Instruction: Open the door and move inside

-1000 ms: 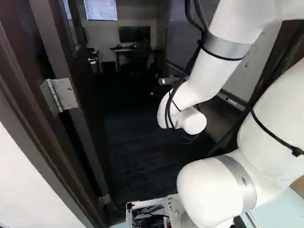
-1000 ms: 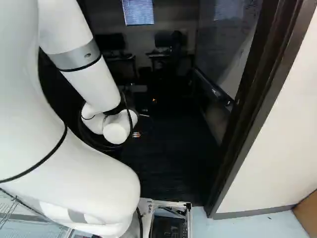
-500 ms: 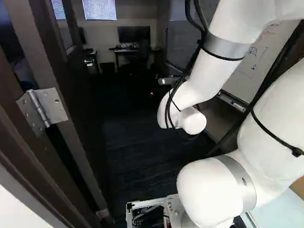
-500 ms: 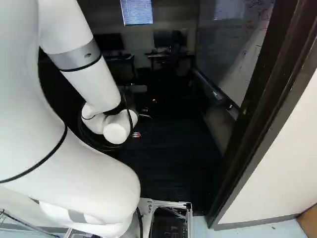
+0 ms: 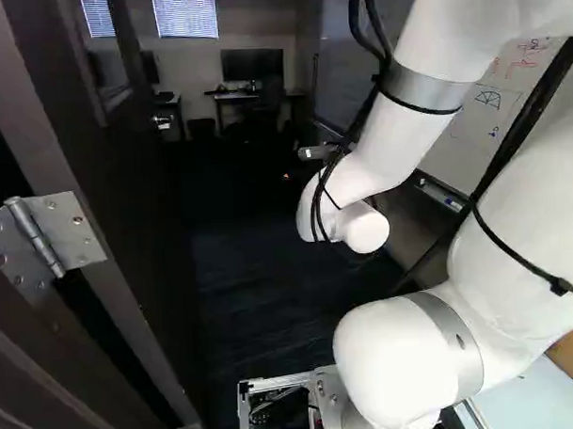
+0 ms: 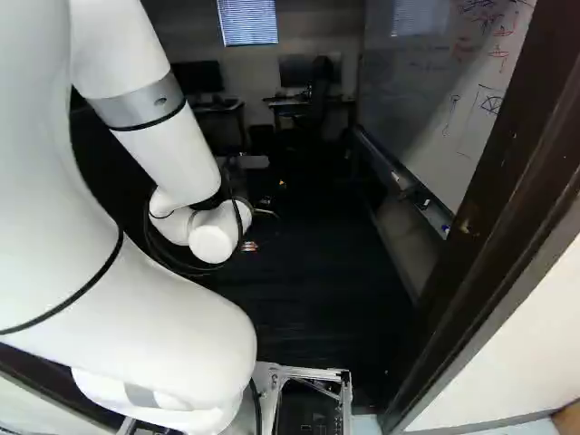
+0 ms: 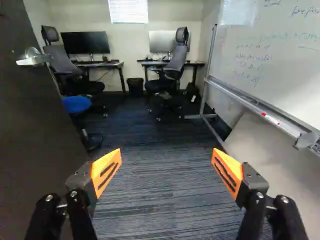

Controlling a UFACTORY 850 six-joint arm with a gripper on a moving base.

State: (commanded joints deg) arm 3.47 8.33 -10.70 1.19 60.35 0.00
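The door stands open at the left of your left base view; your tool points ahead over carpet, fingers spread apart.

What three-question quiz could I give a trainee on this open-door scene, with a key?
1. True or false: the gripper stands open.
2. In the wrist view, what shows between the two desks?
a) a blue stool
b) a bin
c) a whiteboard
3. Fill in: in the left base view, a metal ____ joins the door to its frame.

Key: 1 true; 2 b; 3 hinge.
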